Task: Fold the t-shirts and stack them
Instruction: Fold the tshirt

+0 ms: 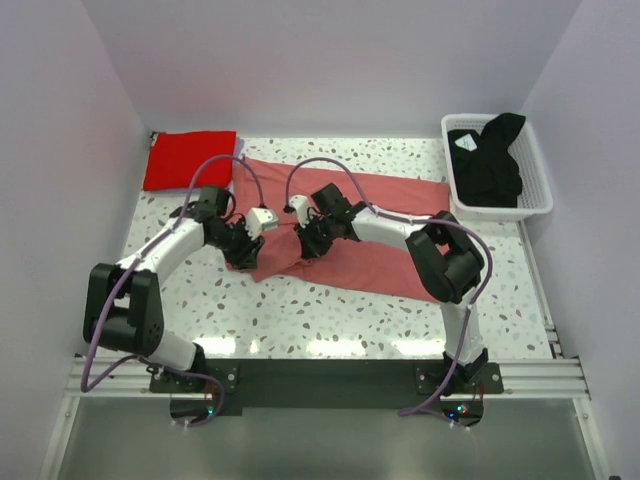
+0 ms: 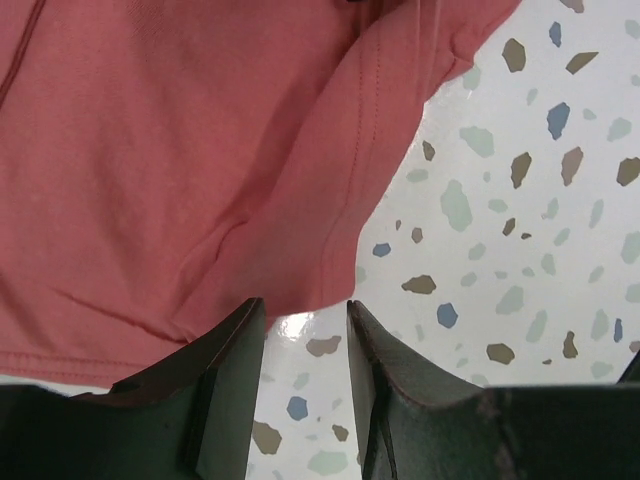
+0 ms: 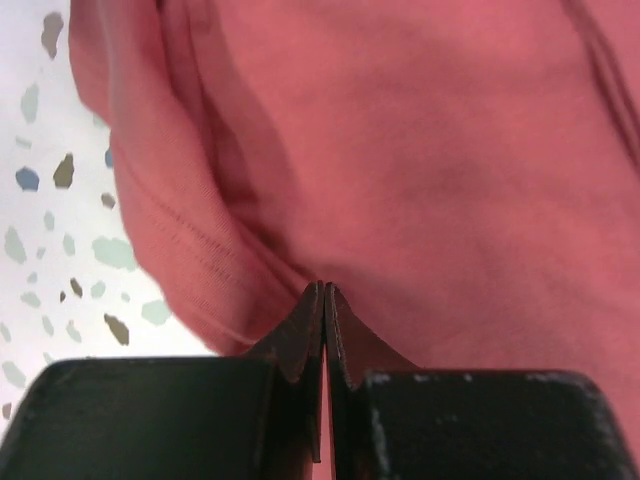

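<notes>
Speckled table (image 1: 300,318): wrist view alone shows right end effector (image 3: 325,292) pinching pink t-shirt (image 3: 420,150).

Pale lilac walls (image 1: 340,60) enclose a speckled terrazzo tabletop (image 1: 330,315) at nine, twelve and three o'clock; an aluminium rail (image 1: 545,378) runs along six o'clock.

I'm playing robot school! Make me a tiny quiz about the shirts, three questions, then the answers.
1. Where is the black t-shirt? A: on a chair. B: in the white basket. C: on the floor.
2. True or false: the red t-shirt lies folded at the far left, with no tool on it.
3. Fill in: the left tool sits at the hem of the salmon-pink t-shirt with its jaws ____.

Key: 1 B. 2 true. 3 open.
</notes>
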`<state>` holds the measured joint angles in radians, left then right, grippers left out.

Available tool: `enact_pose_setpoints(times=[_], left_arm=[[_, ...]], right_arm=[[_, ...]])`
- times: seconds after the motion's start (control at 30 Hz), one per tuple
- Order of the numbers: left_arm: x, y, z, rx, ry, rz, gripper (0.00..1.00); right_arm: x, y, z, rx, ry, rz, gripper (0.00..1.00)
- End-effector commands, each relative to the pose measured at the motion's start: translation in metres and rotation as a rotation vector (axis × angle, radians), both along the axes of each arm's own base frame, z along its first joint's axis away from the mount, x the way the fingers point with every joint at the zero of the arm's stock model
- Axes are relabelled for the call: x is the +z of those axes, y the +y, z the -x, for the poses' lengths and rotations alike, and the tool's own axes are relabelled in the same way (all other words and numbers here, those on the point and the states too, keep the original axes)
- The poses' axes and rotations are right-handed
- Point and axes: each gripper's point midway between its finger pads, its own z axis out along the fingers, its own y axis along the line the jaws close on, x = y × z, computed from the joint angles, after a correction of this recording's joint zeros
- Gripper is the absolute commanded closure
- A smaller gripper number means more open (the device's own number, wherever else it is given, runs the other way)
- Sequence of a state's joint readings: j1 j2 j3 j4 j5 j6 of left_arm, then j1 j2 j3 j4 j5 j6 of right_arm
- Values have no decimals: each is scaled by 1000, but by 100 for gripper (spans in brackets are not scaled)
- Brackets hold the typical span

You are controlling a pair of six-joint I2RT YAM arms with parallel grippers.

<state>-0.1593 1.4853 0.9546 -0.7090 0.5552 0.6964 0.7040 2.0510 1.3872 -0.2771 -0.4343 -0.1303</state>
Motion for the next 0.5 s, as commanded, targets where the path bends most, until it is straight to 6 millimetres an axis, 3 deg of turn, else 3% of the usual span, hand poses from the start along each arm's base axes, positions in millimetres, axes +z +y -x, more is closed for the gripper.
enact_pose_setpoints(times=[0.0, 0.23, 0.47], left_arm=[[-10, -7, -18, 35, -50, -46, 57], [-36, -21, 0, 3, 20, -106, 57], [-65, -14, 21, -3, 86, -163, 57]], right_arm=[[6, 5, -20, -49, -19, -12, 100], [6, 2, -21, -44, -19, -3, 100], [9, 2, -19, -33, -17, -12, 100]])
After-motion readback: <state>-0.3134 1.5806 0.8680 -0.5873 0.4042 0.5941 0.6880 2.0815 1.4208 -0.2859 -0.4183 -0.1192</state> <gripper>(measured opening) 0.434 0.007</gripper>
